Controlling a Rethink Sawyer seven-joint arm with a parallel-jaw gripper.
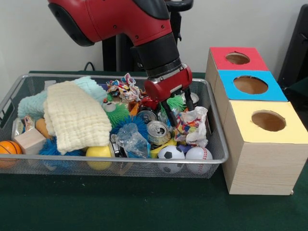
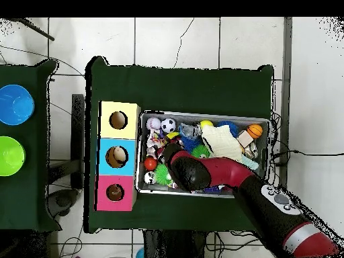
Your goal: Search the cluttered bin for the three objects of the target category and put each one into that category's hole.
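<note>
The cluttered bin (image 1: 217, 159), a silver wire-mesh basket, lies on the green table and also shows in the overhead view (image 2: 205, 113). It holds a soccer ball (image 1: 171, 153), a baseball (image 1: 198, 154), a small basketball (image 1: 8, 147), a yellow ball (image 1: 98, 152), drink cans (image 1: 158, 132), a cream cloth (image 1: 77, 118), a knotted rope toy (image 1: 124, 88) and spiky toys. My gripper (image 1: 178, 102) reaches down into the bin's right half, open, with a green spiky toy (image 1: 177, 103) behind its fingers. In the overhead view the gripper (image 2: 168, 153) is near the box side of the bin.
Three wooden boxes with round holes stand in a row beside the bin: red top (image 1: 219, 57), blue top (image 1: 228, 84), yellow top (image 1: 243, 120). A crumpled printed wrapper (image 1: 192, 126) lies by the gripper. A blue bowl (image 2: 15, 104) and a green bowl (image 2: 10, 154) sit on a separate table.
</note>
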